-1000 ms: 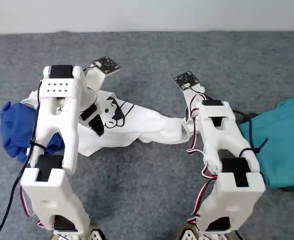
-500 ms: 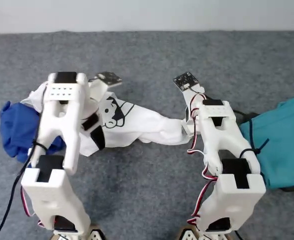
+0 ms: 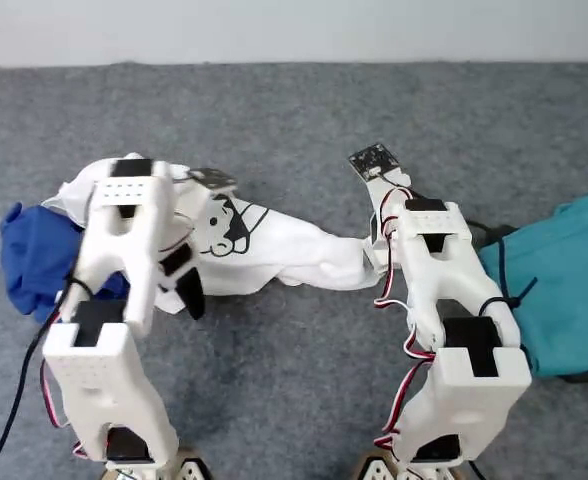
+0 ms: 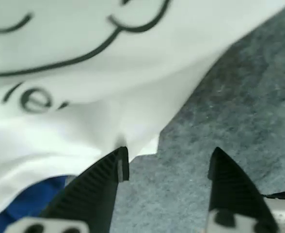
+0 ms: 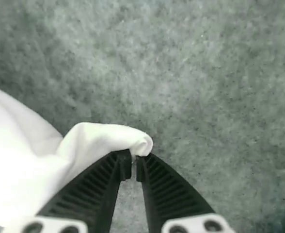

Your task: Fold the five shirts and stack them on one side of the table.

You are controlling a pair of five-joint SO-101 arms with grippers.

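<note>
The high view counts three shirts on the grey tabletop [image 3: 294, 390]: a white shirt [image 3: 284, 255] stretched between the two arms, a crumpled blue shirt [image 3: 24, 265] touching its left end, and a teal shirt [image 3: 564, 290] well apart at the right edge. The left wrist view adds what the arm hides from above: the left pincer [image 4: 167, 165] is spread wide at the white shirt's hem, one finger by the cloth edge and the other over bare tabletop, with blue cloth peeking out beneath. Dark print, a drawn face and some lettering, marks the white shirt. The right wrist view shows the right pincer [image 5: 134, 167] pressed together, pinching a rolled fold at the white shirt's other end
</note>
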